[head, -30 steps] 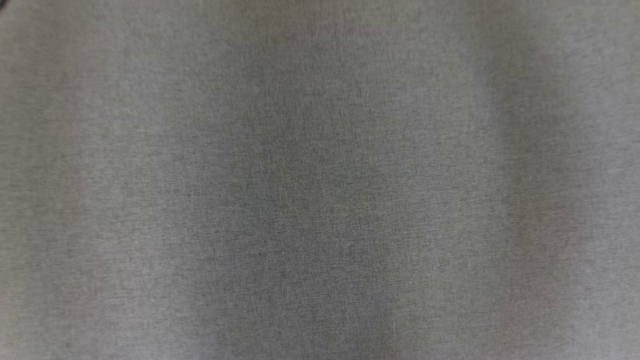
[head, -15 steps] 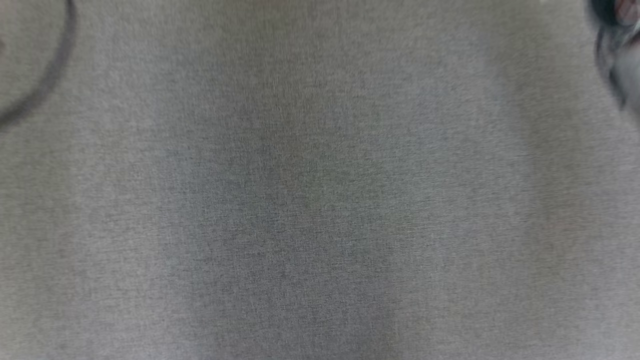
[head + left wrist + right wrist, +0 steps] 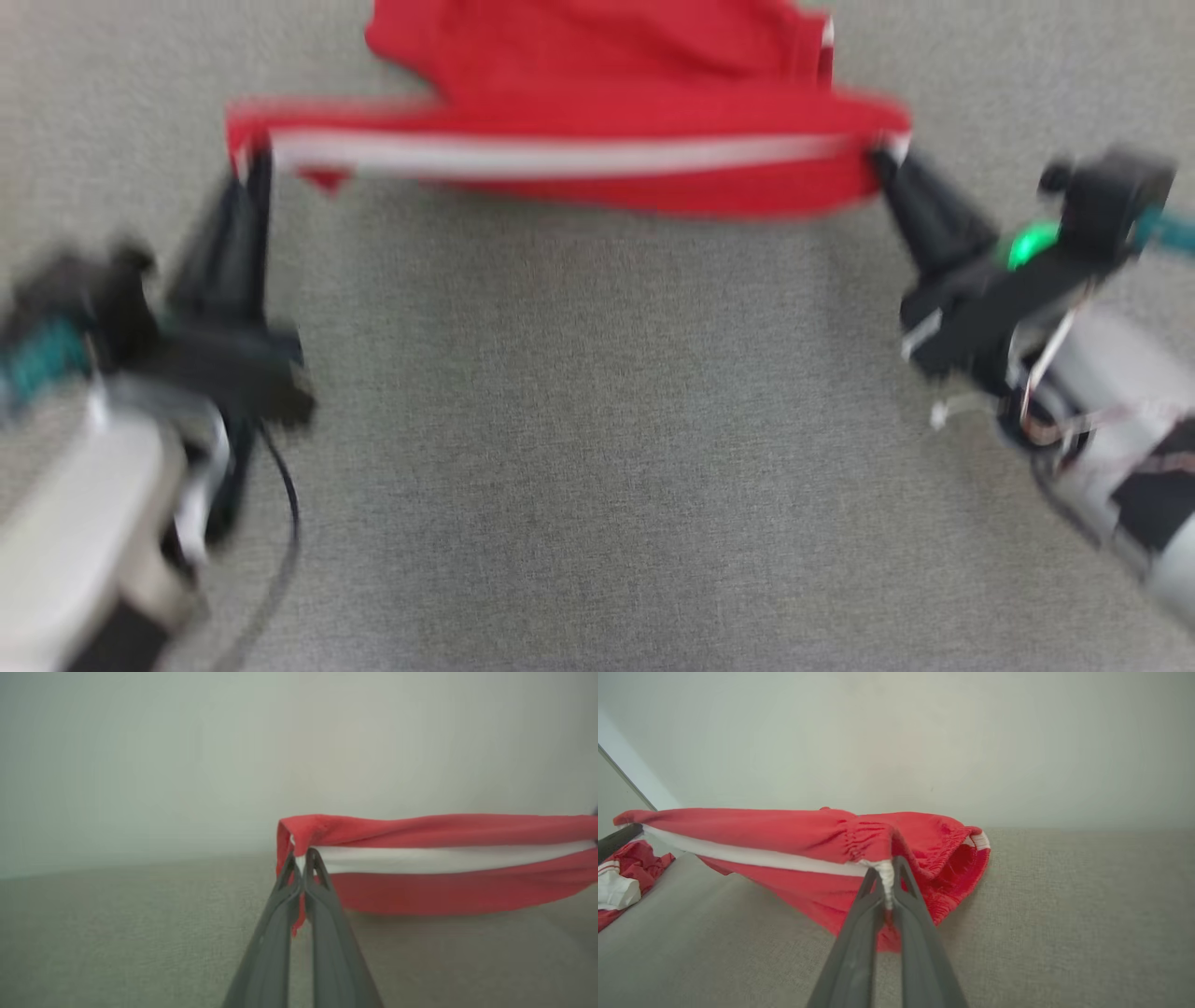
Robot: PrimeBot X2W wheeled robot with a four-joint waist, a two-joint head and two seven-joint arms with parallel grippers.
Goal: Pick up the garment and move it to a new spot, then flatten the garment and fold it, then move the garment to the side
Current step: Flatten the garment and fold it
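So, left gripper [image 3: 250,166] and right gripper [image 3: 882,161] each pinch the garment [image 3: 597,103], upper frame, seemingly lifted; lower it evenly, taut.

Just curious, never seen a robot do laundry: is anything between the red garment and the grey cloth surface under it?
Nothing visible. The left gripper and right gripper pinch the red garment by its ends, and the grey surface beneath shows no obstacle.

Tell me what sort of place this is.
Probably an indoor test station for folding clothes: a wide grey fabric surface, a plain pale wall behind it, and a red garment held over it.
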